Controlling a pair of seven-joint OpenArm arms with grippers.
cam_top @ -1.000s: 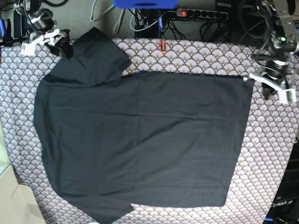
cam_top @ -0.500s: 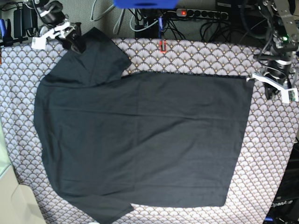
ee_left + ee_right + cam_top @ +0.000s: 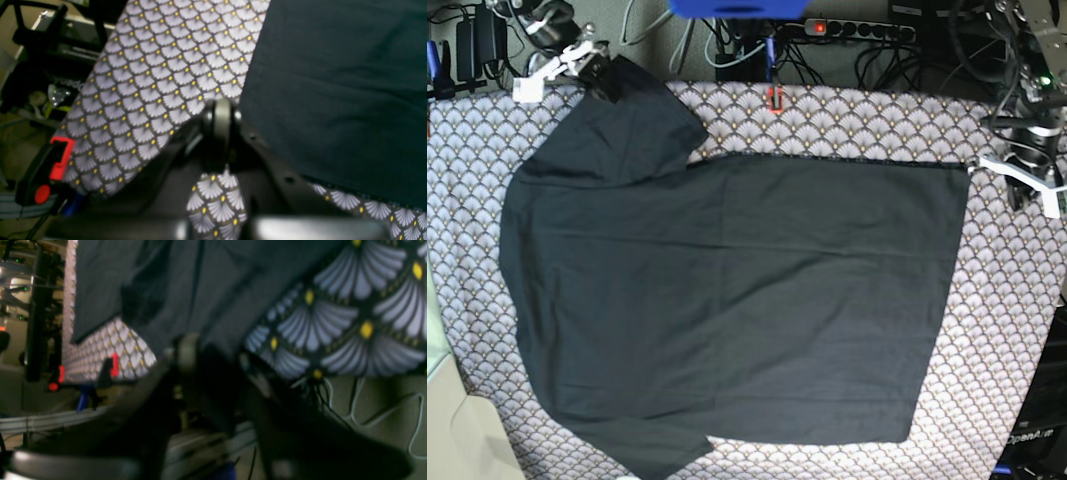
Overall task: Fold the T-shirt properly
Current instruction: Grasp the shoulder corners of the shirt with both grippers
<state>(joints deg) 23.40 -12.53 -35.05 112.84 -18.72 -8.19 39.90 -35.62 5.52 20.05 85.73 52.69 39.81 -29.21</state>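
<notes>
Base view, starting at its left: your right hand (image 3: 599,72) sits at the far upper tip of one short sleeve of the large plain dark charcoal cloth T-shirt (image 3: 727,290). The right wrist view shows dark cloth running down between the two fingers. It is too blurred to say whether they are pinching the sleeve or only straddling it, so confirm the grip before you lift.

The T-shirt lies spread flat across the middle of the tabletop, on the grey scallop-patterned tablecloth with yellow dots (image 3: 847,120). Its neck end points to the view's left and its straight hem to the right, with the other sleeve at the bottom left edge.

At the right, your left hand (image 3: 983,167) is at the upper hem corner. In the left wrist view its fingers are pressed together, just beside the shirt's edge. No cloth is caught between them.

Expect the shirt to be light, soft and limp. It will likely sag and drag rather than hold its shape, and it may slide over the tablecloth. Take it at the doubled seams, at the sleeve cuff and the hem corner, where the cloth is thickest. Watch that you do not catch the tablecloth as well.
</notes>
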